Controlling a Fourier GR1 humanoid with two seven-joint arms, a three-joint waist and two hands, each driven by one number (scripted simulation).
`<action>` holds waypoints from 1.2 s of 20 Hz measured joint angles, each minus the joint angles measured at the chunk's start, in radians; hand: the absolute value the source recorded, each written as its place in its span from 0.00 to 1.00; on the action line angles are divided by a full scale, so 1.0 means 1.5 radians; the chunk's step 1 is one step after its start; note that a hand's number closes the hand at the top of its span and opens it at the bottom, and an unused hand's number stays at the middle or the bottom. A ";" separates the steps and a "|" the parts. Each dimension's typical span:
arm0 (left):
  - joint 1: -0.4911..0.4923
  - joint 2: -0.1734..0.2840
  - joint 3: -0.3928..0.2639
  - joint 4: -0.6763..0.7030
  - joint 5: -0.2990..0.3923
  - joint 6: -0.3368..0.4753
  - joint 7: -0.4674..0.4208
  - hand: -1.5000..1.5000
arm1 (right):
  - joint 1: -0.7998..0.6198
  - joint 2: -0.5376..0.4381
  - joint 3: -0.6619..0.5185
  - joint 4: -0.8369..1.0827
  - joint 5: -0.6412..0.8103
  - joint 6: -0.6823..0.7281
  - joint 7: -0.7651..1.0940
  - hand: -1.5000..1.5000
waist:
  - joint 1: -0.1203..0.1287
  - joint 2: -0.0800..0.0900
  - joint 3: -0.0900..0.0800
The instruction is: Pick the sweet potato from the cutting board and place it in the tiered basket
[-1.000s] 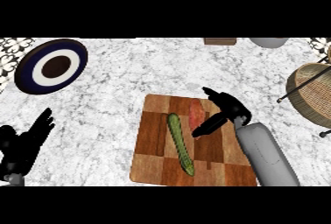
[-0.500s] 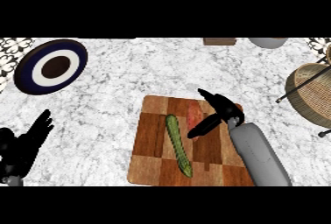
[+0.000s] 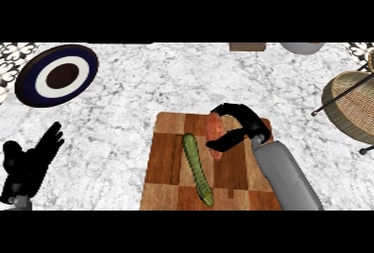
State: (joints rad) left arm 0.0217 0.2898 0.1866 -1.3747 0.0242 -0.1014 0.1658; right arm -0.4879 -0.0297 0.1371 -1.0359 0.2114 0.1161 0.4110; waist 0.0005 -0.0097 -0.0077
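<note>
Right hand at the sweet potato on the cutting board.
The left hand (image 3: 29, 165) rested open at the bench's (image 3: 146, 84) left edge; on the cutting board (image 3: 168, 168), beside a cucumber (image 3: 197, 170), the sweet potato (image 3: 215, 131) lay between the right hand's (image 3: 245, 128) curled fingers and thumb; the tiered basket (image 3: 354, 106) stood far right.

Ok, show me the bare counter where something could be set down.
Widest bare patch: between the plate, the cutting board and the basket. A smaller one lies between the board and the resting left hand. The board is crowded: cucumber, sweet potato, right hand.
</note>
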 measured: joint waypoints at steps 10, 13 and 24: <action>0.012 0.000 0.011 -0.005 -0.001 -0.020 -0.005 0.50 | 0.025 -0.019 -0.010 -0.094 0.057 -0.095 0.103 1.00 | 0.002 0.005 0.004; 0.006 -0.003 0.005 -0.003 -0.007 -0.018 -0.002 0.50 | -0.044 -0.044 0.003 -0.069 0.163 -0.171 0.212 1.00 | 0.012 0.005 0.001; -0.011 0.000 -0.003 0.000 -0.013 -0.022 0.003 0.50 | -0.315 -0.104 0.062 0.061 0.553 -0.227 0.501 1.00 | 0.032 0.003 -0.001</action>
State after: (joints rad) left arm 0.0047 0.2891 0.1816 -1.3751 0.0044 -0.1341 0.1710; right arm -0.9600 -0.1852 0.2301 -0.9439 1.0408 -0.2246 1.1618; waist 0.0479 -0.0047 -0.0091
